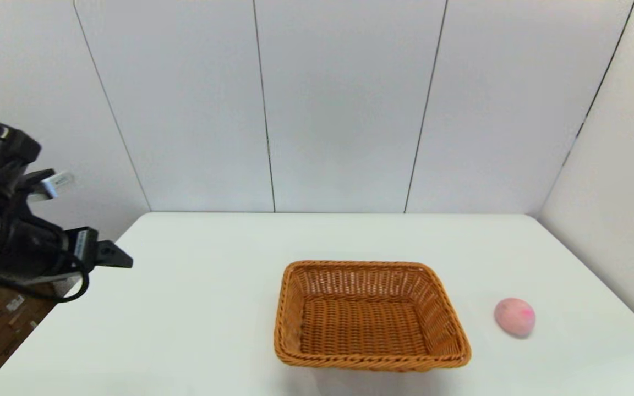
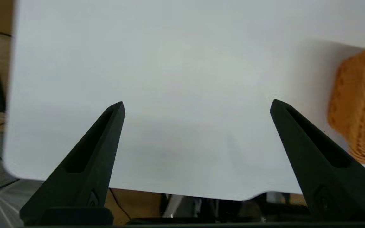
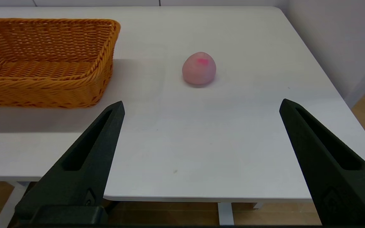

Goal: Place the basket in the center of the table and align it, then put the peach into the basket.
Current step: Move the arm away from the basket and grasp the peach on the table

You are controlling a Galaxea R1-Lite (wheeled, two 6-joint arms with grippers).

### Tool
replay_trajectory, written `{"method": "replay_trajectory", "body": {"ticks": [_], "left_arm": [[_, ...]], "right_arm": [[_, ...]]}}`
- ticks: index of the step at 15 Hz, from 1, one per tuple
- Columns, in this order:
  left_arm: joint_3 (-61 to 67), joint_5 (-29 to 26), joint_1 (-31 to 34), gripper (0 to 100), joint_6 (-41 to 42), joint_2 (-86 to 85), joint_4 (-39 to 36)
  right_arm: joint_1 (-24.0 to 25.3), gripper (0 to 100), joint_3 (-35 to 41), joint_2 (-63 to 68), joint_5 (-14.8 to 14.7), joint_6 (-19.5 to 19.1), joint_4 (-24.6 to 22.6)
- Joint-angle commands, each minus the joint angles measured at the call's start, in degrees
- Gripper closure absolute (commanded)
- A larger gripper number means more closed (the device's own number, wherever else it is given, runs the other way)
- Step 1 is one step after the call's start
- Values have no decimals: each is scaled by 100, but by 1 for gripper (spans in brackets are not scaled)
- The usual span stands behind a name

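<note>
Basket (image 1: pixel 371 316) sits mid-bench, long axis across, squared up by my reckoning, left end effector (image 2: pixel 196 106) wide open and empty off the bench's (image 1: pixel 196 308) left edge, peach (image 3: pixel 199 68) just right of it, dead ahead of the right end effector (image 3: pixel 201 106), agape, empty, nearer, nothing between.
</note>
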Motion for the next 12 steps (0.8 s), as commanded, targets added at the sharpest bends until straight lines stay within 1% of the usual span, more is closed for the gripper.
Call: {"method": "replay_trajectory", "body": {"ticks": [1, 5, 9, 10, 12], "left_arm": [[1483, 494, 248, 0, 50, -2000, -495], [2573, 441, 239, 0, 138, -3863, -521], [3320, 72, 160, 0, 199, -5295, -926], [3522, 72, 160, 0, 226, -5568, -987], [3909, 90, 160, 0, 287, -6051, -1462]], "right_arm": [[2, 0, -1, -1, -2, 4, 7], [2, 0, 8, -1, -2, 4, 7], [2, 0, 8, -1, 7, 4, 7], [2, 0, 8, -1, 7, 4, 7], [2, 0, 8, -1, 7, 4, 16]]}}
